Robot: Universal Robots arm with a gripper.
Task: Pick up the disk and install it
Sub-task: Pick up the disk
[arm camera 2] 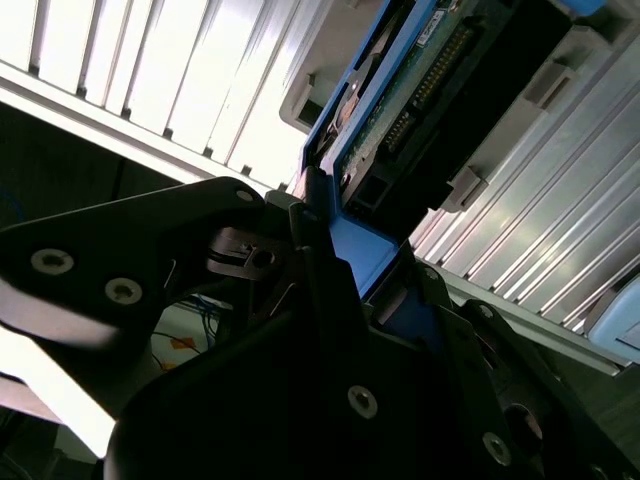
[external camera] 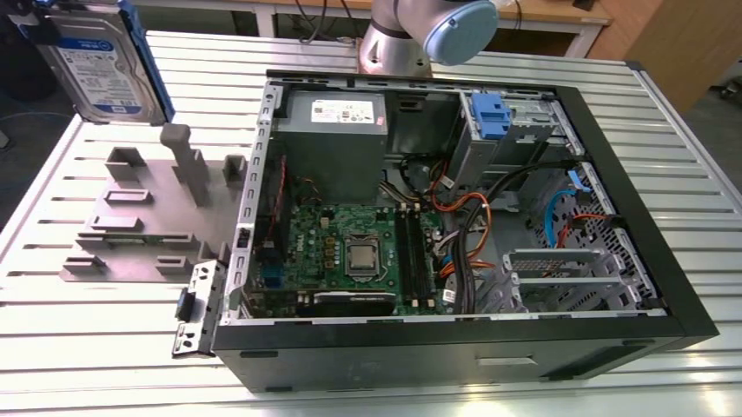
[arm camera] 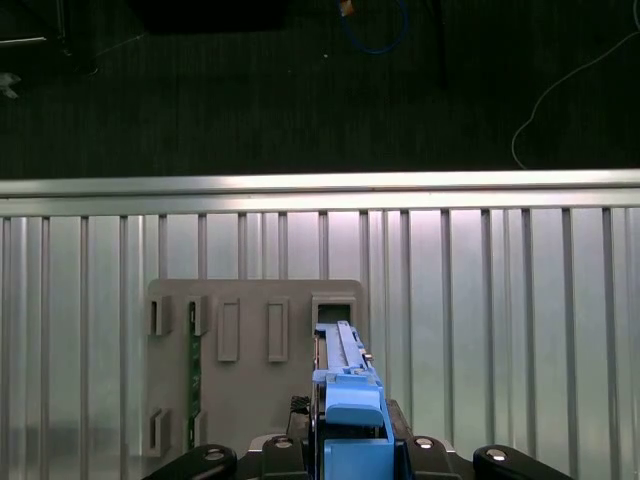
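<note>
Since the end effector [arm camera 2: 335, 290] is clamped on the disk [arm camera: 347, 385] by its blue rail, raised clear of the grey stand [arm camera: 250, 340], holding it square and steady seems wise, with the open computer case [external camera: 440, 343] lying across the desk [external camera: 696, 130].

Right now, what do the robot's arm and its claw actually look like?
The arm is a smooth silver-grey tube with a rounded light-blue cap on its joint. The gripper, seen in both wrist views, is matte black, built from flat angular plates studded with round silver screws.
</note>
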